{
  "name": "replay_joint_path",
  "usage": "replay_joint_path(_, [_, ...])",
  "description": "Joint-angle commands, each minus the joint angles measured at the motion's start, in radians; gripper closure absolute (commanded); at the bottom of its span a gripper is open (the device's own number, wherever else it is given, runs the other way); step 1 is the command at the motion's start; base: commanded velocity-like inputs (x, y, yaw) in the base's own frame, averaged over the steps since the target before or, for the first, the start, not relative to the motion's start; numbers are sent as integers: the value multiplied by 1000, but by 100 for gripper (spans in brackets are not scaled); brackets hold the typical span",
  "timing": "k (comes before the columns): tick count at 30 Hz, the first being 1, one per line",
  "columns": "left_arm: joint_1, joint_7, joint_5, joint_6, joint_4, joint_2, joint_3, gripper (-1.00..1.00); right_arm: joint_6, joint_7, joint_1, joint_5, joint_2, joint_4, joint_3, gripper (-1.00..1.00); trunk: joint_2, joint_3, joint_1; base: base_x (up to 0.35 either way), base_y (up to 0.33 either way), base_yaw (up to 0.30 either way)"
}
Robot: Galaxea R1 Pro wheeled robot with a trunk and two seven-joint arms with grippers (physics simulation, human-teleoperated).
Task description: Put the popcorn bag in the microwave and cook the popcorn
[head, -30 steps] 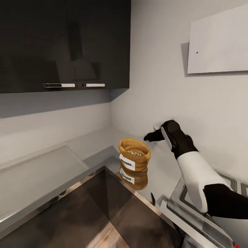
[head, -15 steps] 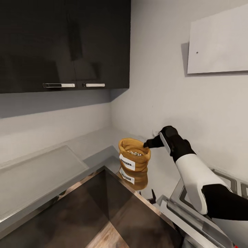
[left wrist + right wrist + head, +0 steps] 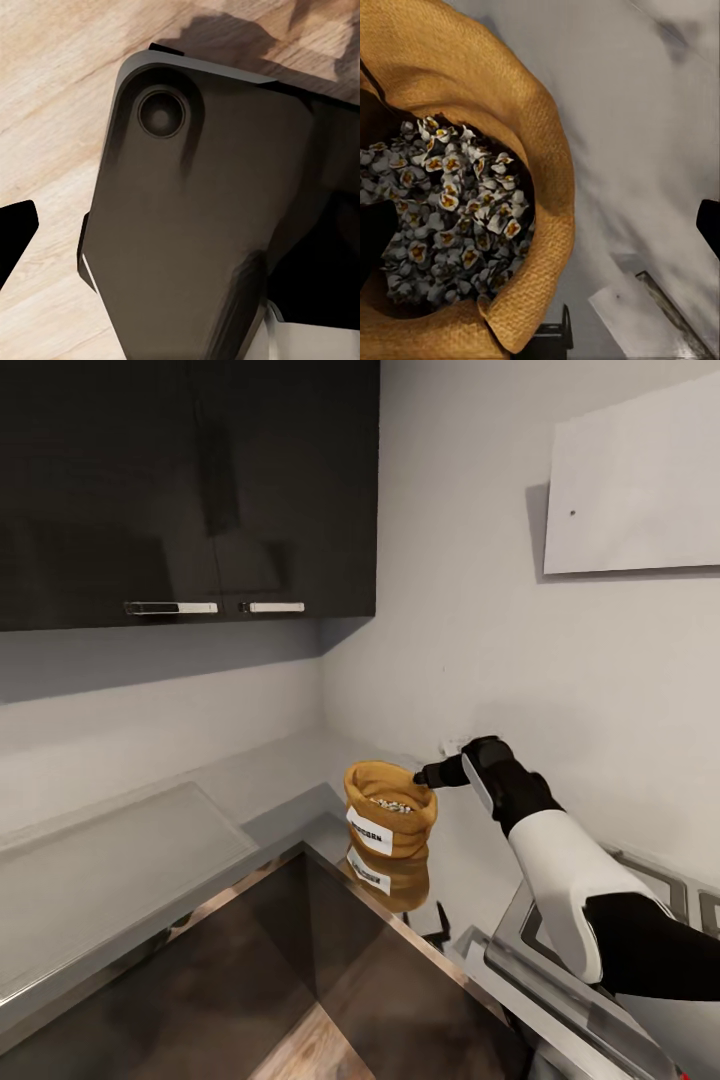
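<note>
Orange-brown burlap: the bag (image 3: pixel 390 810) is seen upright on the grey table (image 3: pixel 250 780), in the corner under the dark cabinets (image 3: pixel 190 490), its mouth open and the popcorn (image 3: pixel 450 217) heaped inside. The right hand (image 3: pixel 428 776) is held at the bag's rolled rim, on the wall side. In the right wrist view one dark fingertip (image 3: pixel 375 240) is placed inside the bag and the other (image 3: pixel 709 225) outside it, so the hand is judged wide, with the rim between the fingers and not yet pinched.

Risks, as judged: a soft rim may fold or slip when squeezed; a sideways push may tip the bag and spill kernels; the inner finger may scatter popcorn.

Around the hand: the wall is close behind it, limiting the reach; beneath the forearm a steel-framed hob (image 3: pixel 600 950) lies. The left hand's state cannot be told; the left wrist view looks down on the robot's dark base (image 3: pixel 195 217) and the wood floor (image 3: pixel 52 97).
</note>
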Motion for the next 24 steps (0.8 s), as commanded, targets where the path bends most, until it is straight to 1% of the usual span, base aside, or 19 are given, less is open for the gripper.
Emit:
replay_joint_path(1, [0,0,6,-1,-1,0,2,-100,4,7,-1,11,0,0,1,-100,-1,-1,0,0,0,0])
replay_joint_path(5, [0,0,5,-2,-1,0,2,-100,3,7,-1,14,0,1,1,-100,-1,-1,0,5,0,0])
replay_joint_path(9, [0,0,5,-2,-1,0,2,-100,1,7,-1,15,0,1,1,-100,-1,-1,0,116,0,0])
replay_joint_path(14, [0,0,6,0,-1,0,2,-100,0,7,-1,10,1,1,2,-100,-1,-1,0,41,0,0])
replay_joint_path(16, [0,0,6,0,-1,0,2,-100,-19,8,-1,4,1,2,2,-100,-1,-1,0,3,0,0])
replay_joint_path(18, [0,0,5,-1,-2,-1,2,-100,-56,9,-1,5,2,29,2,-100,-1,-1,0,1,0,0])
replay_joint_path(20, [0,0,5,-1,-2,0,2,-100,-66,9,-1,7,3,43,2,-100,-1,-1,0,74,0,0])
replay_joint_path(24, [0,0,5,-1,-1,1,2,-100,-70,9,-1,9,6,49,3,-100,-1,-1,0,267,0,0])
